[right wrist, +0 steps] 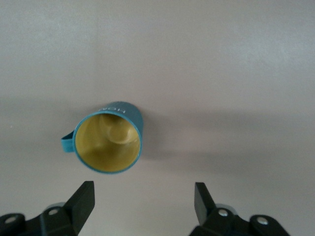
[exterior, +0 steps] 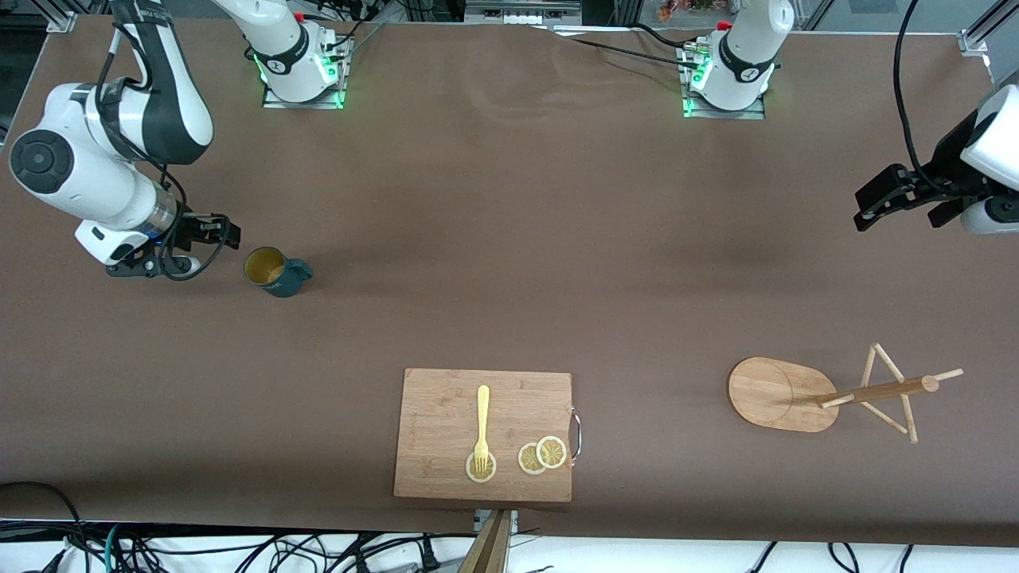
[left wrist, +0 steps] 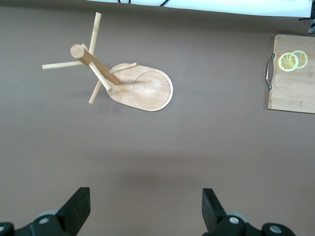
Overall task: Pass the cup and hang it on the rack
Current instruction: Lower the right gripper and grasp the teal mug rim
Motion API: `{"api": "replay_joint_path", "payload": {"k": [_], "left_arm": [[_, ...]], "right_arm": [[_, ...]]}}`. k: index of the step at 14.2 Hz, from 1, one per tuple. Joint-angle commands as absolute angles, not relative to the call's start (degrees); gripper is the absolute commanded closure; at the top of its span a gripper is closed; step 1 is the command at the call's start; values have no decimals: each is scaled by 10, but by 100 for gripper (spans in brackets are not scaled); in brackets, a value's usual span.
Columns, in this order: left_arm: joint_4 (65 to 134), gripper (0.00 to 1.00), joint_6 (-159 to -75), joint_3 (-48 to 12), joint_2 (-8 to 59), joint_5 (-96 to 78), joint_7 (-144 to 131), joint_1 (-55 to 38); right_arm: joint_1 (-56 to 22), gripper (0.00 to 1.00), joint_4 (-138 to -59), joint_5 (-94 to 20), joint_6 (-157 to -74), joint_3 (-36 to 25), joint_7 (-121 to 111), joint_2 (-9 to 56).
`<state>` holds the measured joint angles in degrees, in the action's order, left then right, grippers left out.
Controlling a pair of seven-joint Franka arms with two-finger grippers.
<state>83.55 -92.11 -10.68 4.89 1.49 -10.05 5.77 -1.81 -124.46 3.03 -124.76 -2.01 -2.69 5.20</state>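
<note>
Teal cup (exterior: 276,271) stands upright on the worktop at the right arm's end, right gripper (exterior: 208,231) beside it, jaws wide. Left gripper (left wrist: 145,211) (also wide) waits high above the table, off to one side of the rack (exterior: 828,391). An off-centre closing could tip the cup.

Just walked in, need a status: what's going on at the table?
The right gripper hangs open beside the cup, which stands upright on the table at the right arm's end, not yet gripped. The left gripper waits open above the table near the rack. A cutting board with a fork and lemon slices lies untouched.
</note>
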Motion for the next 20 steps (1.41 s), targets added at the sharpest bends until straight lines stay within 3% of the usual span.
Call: {"api": "replay_joint_path", "payload": {"k": [1,4,9,12,13,17,20], "left_arm": [[821,0,-912,-109,67,25,-91,61],[817,0,-883,-111,63,21,-91,61],[832,0,-859,-110,48,21,-98,60],[853,0,-858,-110,48,20,-98,58],[860,0,-860,-110,48,20,-99,56],[887,0,-877,-111,47,10,-98,54],[898,0,-881,-111,48,10,-95,55]], "right_arm": [[-20,10,-1281,33,-1315,-19,-31,60],[-21,15,-1290,33,-1377,-18,-31,89],[-21,30,-1310,33,-1443,-10,-31,120],[-20,94,-1315,33,-1442,-9,-32,122],[-21,100,-1315,33,-1441,-9,-30,122],[-21,100,-1310,32,-1436,-7,-23,114],[-21,100,-1287,29,-1381,21,-9,106]]}}
